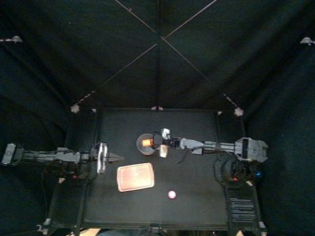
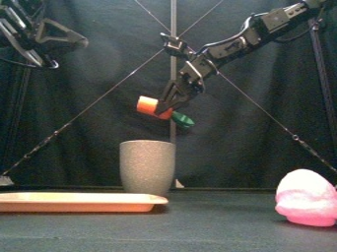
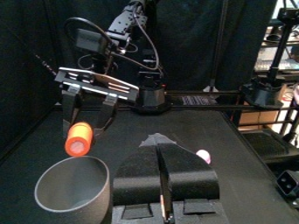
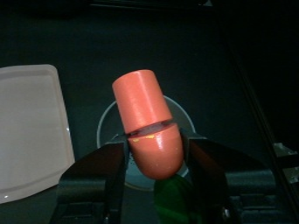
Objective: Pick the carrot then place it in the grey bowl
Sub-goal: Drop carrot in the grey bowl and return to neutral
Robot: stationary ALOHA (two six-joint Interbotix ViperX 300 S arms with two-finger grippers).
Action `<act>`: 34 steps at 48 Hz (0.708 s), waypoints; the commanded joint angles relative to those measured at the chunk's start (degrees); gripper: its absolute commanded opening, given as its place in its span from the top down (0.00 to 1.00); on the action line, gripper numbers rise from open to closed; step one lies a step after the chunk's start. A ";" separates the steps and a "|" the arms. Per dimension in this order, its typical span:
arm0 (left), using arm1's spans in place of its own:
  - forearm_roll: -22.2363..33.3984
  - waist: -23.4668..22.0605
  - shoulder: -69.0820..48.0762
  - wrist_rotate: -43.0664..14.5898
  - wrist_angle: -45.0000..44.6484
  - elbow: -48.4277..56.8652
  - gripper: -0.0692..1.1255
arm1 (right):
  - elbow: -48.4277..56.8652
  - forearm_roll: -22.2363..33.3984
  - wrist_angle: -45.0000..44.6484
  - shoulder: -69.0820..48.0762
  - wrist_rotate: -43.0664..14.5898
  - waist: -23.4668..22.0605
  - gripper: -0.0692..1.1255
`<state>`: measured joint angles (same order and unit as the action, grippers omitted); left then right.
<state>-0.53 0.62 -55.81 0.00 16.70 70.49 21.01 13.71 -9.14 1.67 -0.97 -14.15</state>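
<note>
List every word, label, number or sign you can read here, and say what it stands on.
None: no word, label, number or sign can be read in any view.
The carrot, the grey bowl, the pink tray and the pink toy show plain surfaces with no print.

Body check, both arms: black throughout, no readable markings.
The left arm [image 1: 50, 156] and right arm [image 1: 222, 145] are chains of boxy black links with rounded joint housings; the top view shows pale patches on the right arm's forward links. The right gripper [image 3: 82, 122] carries a silver cross-plate [image 3: 100, 83] with thin dark rails, and its jaws read glossy black from inside. On the left gripper [image 3: 163, 144] the jaws are dark grey broad wedges with rectangular recesses at their roots. A black cable [image 3: 142, 39] loops along the right arm's upper links.
</note>
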 commanded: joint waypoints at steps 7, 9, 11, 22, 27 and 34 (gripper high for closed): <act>-0.18 -0.09 0.09 -0.09 0.26 -0.79 0.96 | -3.34 -1.41 0.88 0.26 -0.18 -0.62 0.17; -0.18 -0.09 0.00 -0.09 0.18 -0.79 0.96 | -3.52 -1.49 0.88 0.35 -0.18 -0.53 0.16; -0.18 0.00 0.00 0.00 0.18 -0.79 0.96 | -3.60 -1.49 0.88 0.35 -0.18 -0.62 0.15; -0.18 0.00 0.00 -0.09 0.00 -0.79 0.96 | -1.76 -1.49 0.88 -4.83 -0.26 -0.70 0.15; -0.18 0.00 0.09 -0.09 0.00 -0.79 0.96 | 2.20 -1.85 1.85 -10.99 -0.26 -0.35 0.15; -0.26 -0.09 0.00 -0.09 0.00 -0.53 0.96 | 9.84 -3.34 5.98 -20.74 -0.35 0.53 0.15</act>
<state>-0.62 0.62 -55.90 0.00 16.44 70.75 28.30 11.16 -5.45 -12.66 -1.14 -14.24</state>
